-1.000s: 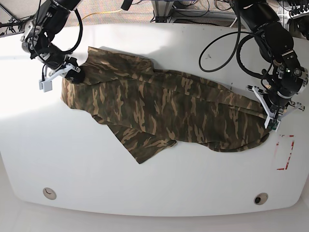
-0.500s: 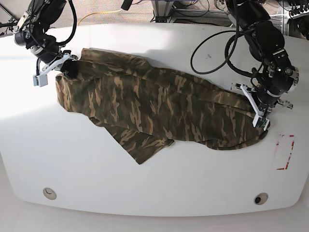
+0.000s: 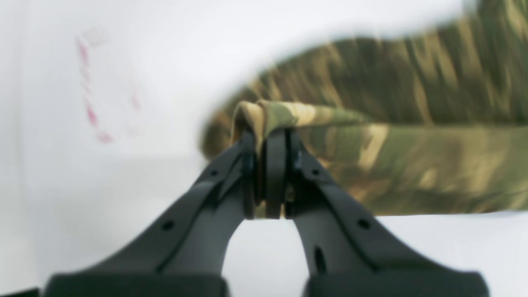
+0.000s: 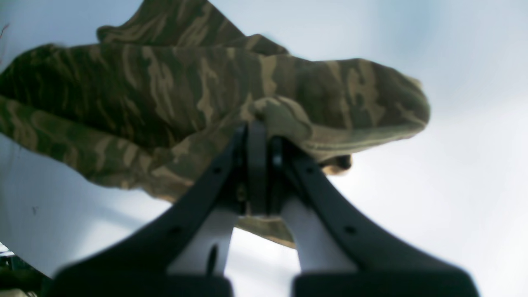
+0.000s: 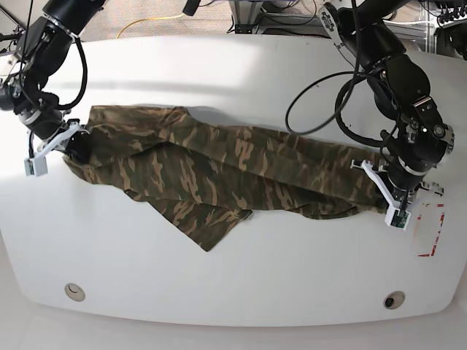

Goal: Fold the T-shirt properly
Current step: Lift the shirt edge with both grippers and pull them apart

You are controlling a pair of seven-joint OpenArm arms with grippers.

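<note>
The T-shirt (image 5: pixel 219 171) lay stretched across the middle of the white worktop (image 5: pixel 241 277) — each end pinched in a closed tool, left tool (image 3: pixel 270 136) and right tool (image 4: pixel 258 128). Soft and limp, it looked best held by its edges

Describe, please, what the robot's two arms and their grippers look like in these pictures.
Both arms are black and segmented, with loose black cables looping beside them. The left gripper and the right gripper sit in white bracket-like mounts in the base view. Up close, the fingers are matte black, tapering, curved, with small round holes and a slot. White shows between the right gripper's fingers.
</note>
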